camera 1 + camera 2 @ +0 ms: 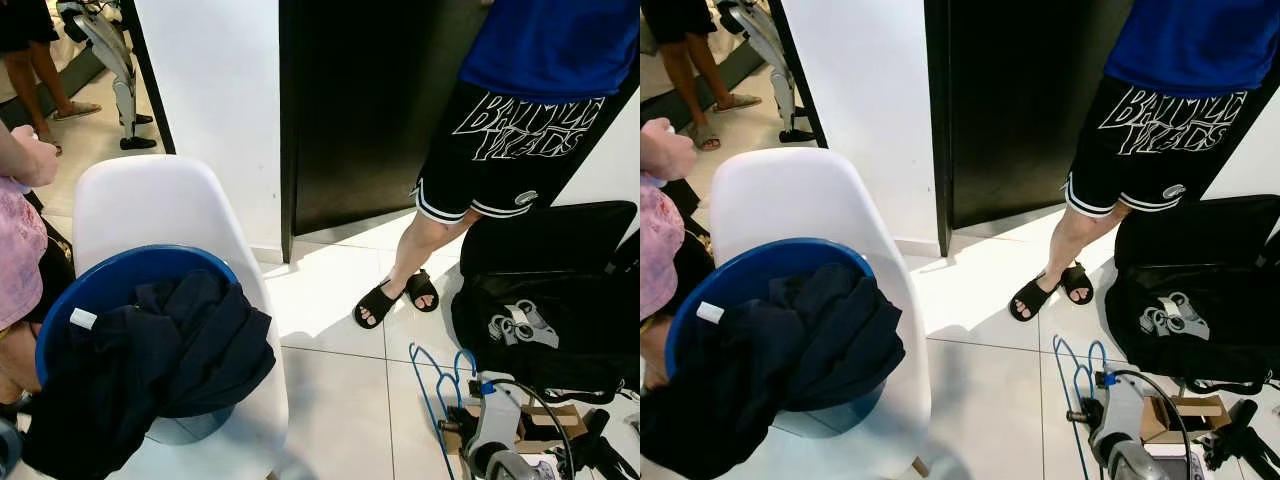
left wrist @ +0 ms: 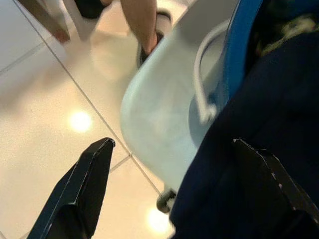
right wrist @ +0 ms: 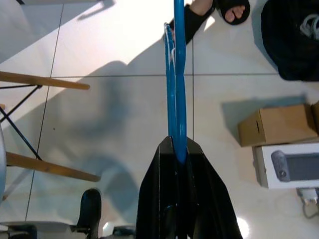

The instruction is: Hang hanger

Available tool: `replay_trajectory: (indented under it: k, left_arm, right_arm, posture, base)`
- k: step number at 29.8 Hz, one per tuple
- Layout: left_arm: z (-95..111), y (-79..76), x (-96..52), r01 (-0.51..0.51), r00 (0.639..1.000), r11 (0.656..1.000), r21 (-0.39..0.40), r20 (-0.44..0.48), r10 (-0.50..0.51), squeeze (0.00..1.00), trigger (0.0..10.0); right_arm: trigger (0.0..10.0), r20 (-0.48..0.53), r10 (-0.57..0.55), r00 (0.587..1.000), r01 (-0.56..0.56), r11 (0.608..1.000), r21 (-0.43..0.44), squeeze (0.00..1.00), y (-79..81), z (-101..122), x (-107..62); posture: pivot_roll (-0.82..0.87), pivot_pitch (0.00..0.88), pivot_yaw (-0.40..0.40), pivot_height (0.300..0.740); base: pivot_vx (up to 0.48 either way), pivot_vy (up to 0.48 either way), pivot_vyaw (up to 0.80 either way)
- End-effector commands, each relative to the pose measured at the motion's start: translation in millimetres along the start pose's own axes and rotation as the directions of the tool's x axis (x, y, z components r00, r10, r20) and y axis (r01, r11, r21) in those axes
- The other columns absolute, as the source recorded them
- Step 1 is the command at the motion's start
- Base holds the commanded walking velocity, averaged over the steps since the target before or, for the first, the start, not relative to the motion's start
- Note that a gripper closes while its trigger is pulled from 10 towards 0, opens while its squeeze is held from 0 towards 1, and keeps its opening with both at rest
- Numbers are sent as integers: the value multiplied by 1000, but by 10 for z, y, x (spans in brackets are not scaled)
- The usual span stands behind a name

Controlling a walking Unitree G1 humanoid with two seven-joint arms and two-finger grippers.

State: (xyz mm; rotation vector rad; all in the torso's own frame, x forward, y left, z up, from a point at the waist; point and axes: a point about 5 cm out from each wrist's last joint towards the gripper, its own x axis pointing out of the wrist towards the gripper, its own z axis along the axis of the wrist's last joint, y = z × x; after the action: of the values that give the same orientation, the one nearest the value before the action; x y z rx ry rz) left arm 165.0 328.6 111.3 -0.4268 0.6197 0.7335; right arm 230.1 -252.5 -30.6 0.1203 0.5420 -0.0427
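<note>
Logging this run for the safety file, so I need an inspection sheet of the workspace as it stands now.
Surface: pale tiled floor.
Job's things: blue hanger, thin wire loops, held well above the floor.
Clutter: white chair carrying a blue basket draped with dark clothes; black bag; cardboard box.
Grippers: right gripper with fingers closed on the hanger; left gripper with fingers open, beside the chair and clothes.
Cables: one black cable looping over the right arm.
Surroundings: person in sandals standing at a dark door; another person's arm beside the chair.
</note>
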Motion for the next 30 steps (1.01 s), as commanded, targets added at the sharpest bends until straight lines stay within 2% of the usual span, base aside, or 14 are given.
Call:
replay_trajectory:
  k: [1, 3, 6, 9, 11, 20, 21, 22, 30]
  left_arm:
    - [-98, -44, 23, 40, 998, 999, -3, -52, -40, 0, 10000]
    - [-125, -69, 27, 57, 996, 998, -1, -66, -57, 0, 10000]
    - [-213, -174, 42, 108, 989, 994, -3, -102, -108, 0, 10000]
    - [-225, -192, 43, 117, 988, 993, 1, -106, -117, 0, 10000]
    - [-248, -260, 39, 159, 981, 987, 6, -113, -157, 0, 10000]
    - [-309, -316, 25, 198, 971, 980, 8, -137, -196, 0, 10000]
    - [-326, -314, 21, 200, 970, 980, 6, -140, -197, 0, 7020]
    - [-330, -308, 16, 199, 971, 980, 4, -136, -197, 0, 0]
    - [-279, -314, 7, 202, 974, 979, 7, -105, -200, 0, 0]
  right_arm:
    - [10000, -18, -5, 1000, 5, 1000, 2, 0, -44, -42, -32]
    - [10000, -17, -5, 1000, 5, 1000, 1, 0, -54, -40, -36]
    - [10000, -28, -17, 999, 17, 1000, 5, 0, -162, -99, -109]
    - [10000, -33, -20, 999, 20, 1000, 6, 0, -184, -117, -127]
    - [10000, -50, -29, 998, 30, 1000, 10, 0, -212, -184, -169]
    - [10000, -58, -32, 998, 33, 999, 9, 0, -231, -218, -194]
    - [10000, -55, -33, 998, 33, 999, 8, 0, -245, -196, -189]
    - [10000, -51, -32, 998, 32, 999, 5, 0, -255, -162, -176]
    - [10000, -56, -27, 998, 27, 1000, 1, 0, -213, -160, -152]
  posture:
    - [38, 149, -36, 740]
    - [38, 149, -36, 740]
    - [31, 146, -35, 740]
    - [31, 146, -35, 740]
    - [29, 144, -37, 740]
    - [30, 144, -36, 740]
    - [28, 145, -36, 740]
    - [28, 144, -38, 740]
    - [30, 140, -39, 740]
  base:
    - [0, 0, 0]
    - [0, 0, 0]
    - [0, 0, 0]
    - [0, 0, 0]
    - [0, 0, 0]
    - [0, 0, 0]
    - [0, 0, 0]
    - [0, 0, 0]
    - [0, 0, 0]
